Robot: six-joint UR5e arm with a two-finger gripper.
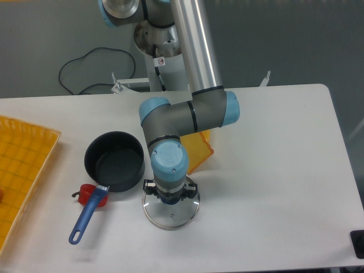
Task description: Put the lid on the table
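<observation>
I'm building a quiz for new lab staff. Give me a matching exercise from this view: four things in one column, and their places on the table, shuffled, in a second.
Things:
1. lid
2. pot
3. yellow tray
4. red object

Places:
A. at the left edge of the table
B. beside the pot's blue handle
C. directly under the gripper
D. left of the lid, uncovered

Pairs: 1-C, 2-D, 3-A, 4-B

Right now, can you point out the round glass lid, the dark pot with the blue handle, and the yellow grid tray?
Round clear glass lid (170, 216), fixed camera, on the glass.
Dark pot with blue handle (114, 161), fixed camera, inside bottom.
Yellow grid-patterned tray (20, 170), fixed camera, on its floor.
</observation>
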